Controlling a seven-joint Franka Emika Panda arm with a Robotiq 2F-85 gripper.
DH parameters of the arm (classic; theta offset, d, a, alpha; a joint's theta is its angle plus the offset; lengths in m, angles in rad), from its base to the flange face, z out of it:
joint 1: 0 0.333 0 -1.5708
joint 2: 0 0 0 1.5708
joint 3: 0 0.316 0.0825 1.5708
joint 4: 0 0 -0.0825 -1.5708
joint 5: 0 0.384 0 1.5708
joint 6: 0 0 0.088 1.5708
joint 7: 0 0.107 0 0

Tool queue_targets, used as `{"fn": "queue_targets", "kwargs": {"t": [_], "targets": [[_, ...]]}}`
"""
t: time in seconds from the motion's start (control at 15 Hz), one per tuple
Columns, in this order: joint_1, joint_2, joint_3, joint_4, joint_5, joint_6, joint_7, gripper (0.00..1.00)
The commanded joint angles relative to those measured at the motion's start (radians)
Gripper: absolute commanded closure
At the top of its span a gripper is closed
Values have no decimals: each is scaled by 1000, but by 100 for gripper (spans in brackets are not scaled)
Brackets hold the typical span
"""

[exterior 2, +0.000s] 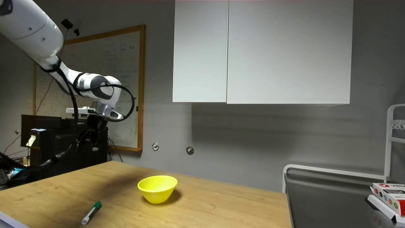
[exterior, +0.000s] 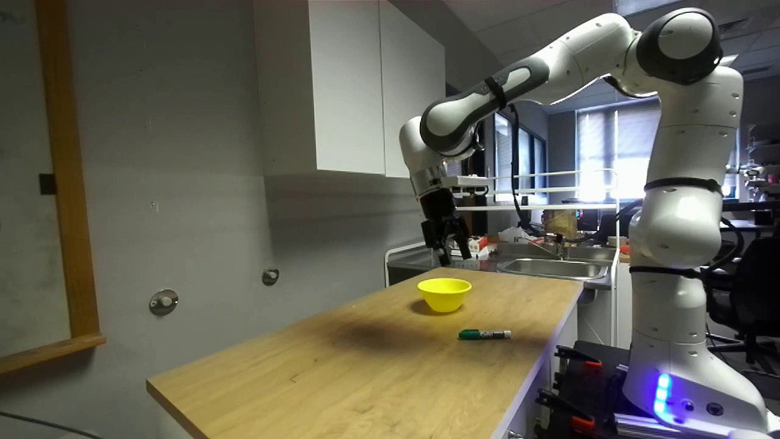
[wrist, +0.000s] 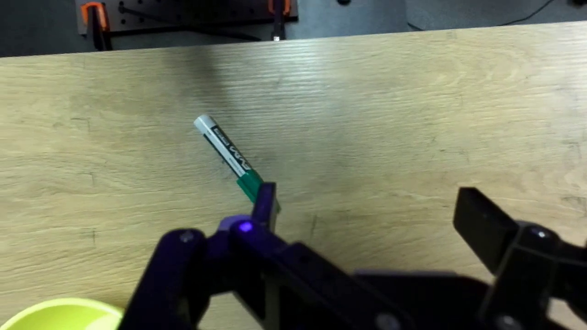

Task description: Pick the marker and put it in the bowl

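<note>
Step in hand, my read: approach for the pick; no grasp yet. My black two-fingered gripper (exterior: pixel 455 255) hangs in the air over the light wood-grain worktop (exterior: pixel 341 390), jaws wide, nothing between them. Target is a thin green-capped white-and-black plastic-looking marker (wrist: pixel 228 153): flat on the worktop, nearer the long edge by my white base (exterior: pixel 688 384) than the long edge by the grey wall (exterior: pixel 201 244), white end toward the base edge. In the wrist view I overlap its green cap; line of sight only, both exterior views put me well above it. Drop-off is a small round bright yellow plastic-looking bowl (exterior 2: pixel 157 191): upright, apart from the marker, farther in from the base edge and closer to the end edge by the stainless-steel sink (exterior: pixel 548 268).

Next, as I judge it: slide toward the sink-end edge, since the marker sits off to one side of my jaws. Whether I also need trim toward the base edge, I can't tell from these views. Marker lies slantwise to my closing line, so turn the wrist to pinch square across the barrel. Then down, close, lift. Uneven contact could roll it. Bowl comes after.
</note>
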Motion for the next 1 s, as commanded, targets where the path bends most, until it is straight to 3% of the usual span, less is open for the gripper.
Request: {"fn": "queue_targets", "kwargs": {"t": [0.0,0.4,0.93], "targets": [[-15,48,-31,-56,-92,18,-110,0],[-27,151,-67,-148,-165,196,-186,0],[-36,285,-91,-216,-136,519,-208,0]]}}
